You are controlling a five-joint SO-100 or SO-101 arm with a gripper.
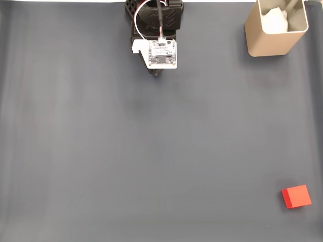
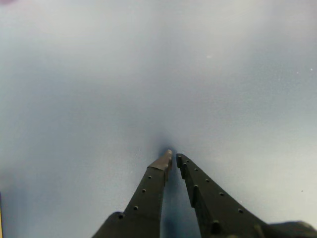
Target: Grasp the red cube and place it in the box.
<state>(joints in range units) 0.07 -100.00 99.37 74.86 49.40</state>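
Observation:
The red cube lies on the dark grey mat near the bottom right corner of the fixed view. At the top right stands the tan box, upright, with something pale and crumpled inside. My arm is folded at the top centre, and the gripper pokes out just below the white wrist board, far from both cube and box. In the wrist view the gripper is shut, its two black fingers meeting at the tips just above the bare mat, with nothing between them.
The grey mat covers most of the table in view. Its upper edge runs along the top of the fixed view, behind the arm's base.

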